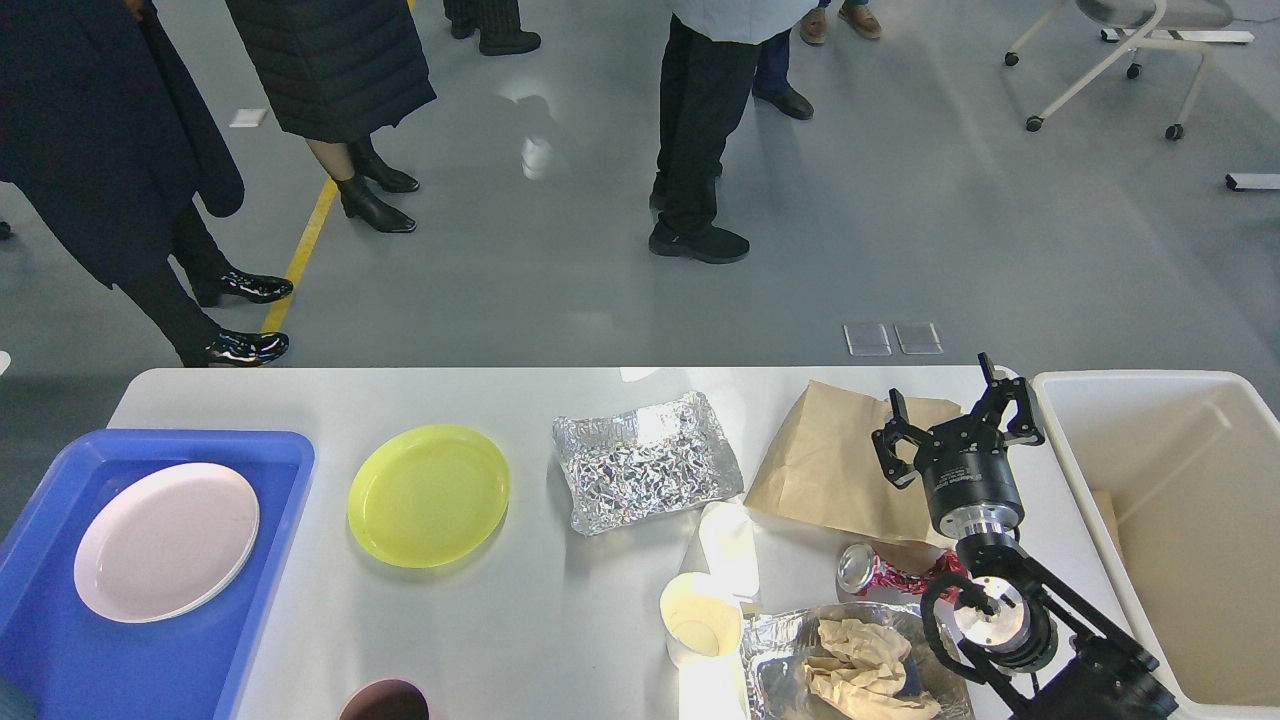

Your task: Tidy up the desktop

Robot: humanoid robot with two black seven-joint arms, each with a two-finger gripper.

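The desktop (520, 620) fills the lower half of the frame. At lower right the right gripper (955, 422) hangs over the brown bag (840, 470), fingers spread and empty, apparently poised between the rubbish and the bin (1160, 400) at far right. A pink plate (165, 540) lies in the blue tray (60, 660) at lower left, likely sorted; the yellow plate (428, 495) waits beside it. No left gripper shows.

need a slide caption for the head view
Right tool open above a brown paper bag on the cluttered white desktop, between blue tray and cream bin.
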